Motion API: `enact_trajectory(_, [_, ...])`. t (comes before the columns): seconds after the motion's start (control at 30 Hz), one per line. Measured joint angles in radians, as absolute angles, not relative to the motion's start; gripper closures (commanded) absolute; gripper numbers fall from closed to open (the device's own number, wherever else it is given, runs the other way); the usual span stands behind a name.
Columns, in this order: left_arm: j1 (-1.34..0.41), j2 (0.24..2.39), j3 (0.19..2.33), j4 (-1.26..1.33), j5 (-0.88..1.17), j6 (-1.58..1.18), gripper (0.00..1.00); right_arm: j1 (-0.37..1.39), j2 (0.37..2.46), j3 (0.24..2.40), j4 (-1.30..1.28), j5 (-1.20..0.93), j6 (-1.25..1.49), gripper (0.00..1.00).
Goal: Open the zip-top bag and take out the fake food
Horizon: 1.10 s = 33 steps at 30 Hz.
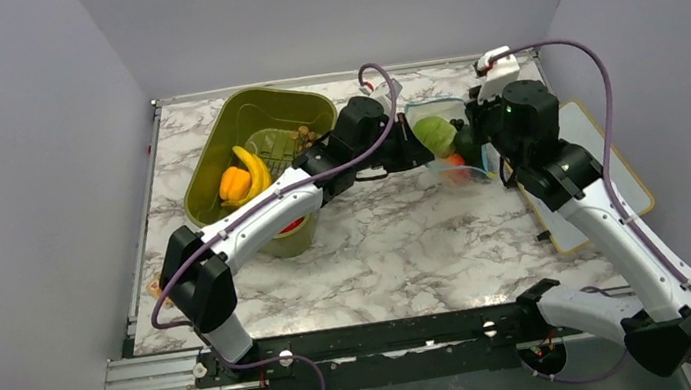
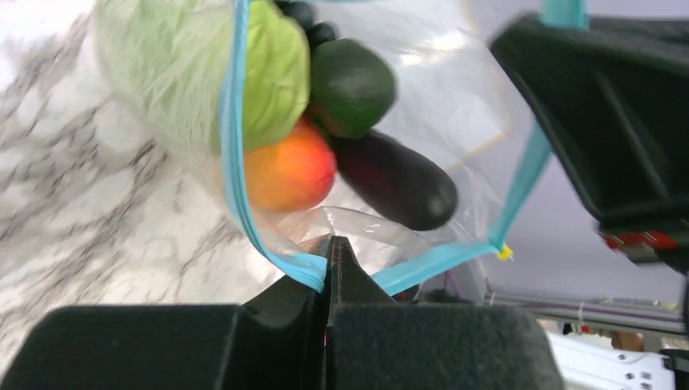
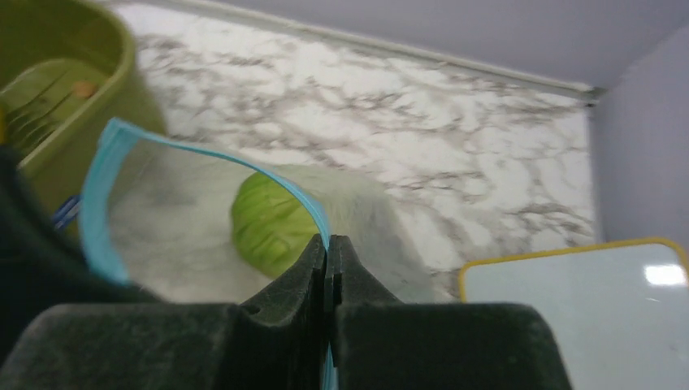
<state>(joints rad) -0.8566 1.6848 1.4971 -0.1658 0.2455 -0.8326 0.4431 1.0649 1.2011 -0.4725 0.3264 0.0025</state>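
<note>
**benchbot_k:** Jaws first: left gripper (image 2: 329, 253) is pinched tight on one lip of the zipper strip (image 2: 231, 122), right gripper (image 3: 327, 248) on the other lip. The zip-top bag (image 2: 439, 89) is held between them, upper middle of the top view.

**yamfan:** Mouth's gaping (nice). My worry: the slick strip slips out of a pinch, or the fake food (image 2: 292, 166) tumbles out and rolls across the table (image 1: 398, 238).
</note>
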Motion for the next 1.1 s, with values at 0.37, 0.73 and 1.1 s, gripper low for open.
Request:
enact_trajectory(0.37, [-0.750,1.637,1.108,-0.171,0.309,-0.812,0.87,0.445,1.100,0.922,-0.488,-0.123,0.261,0.99])
enact_trajectory(0.73, [-0.748,1.420,1.081,-0.211,0.269,-0.793,0.60,0.445,1.111,0.931,-0.465,-0.222,0.355,0.99])
enact_trajectory(1.1, [-0.748,1.272,0.953,-0.143,0.267,-0.806,0.35,0.445,1.105,0.949,-0.435,-0.227,0.386,0.99])
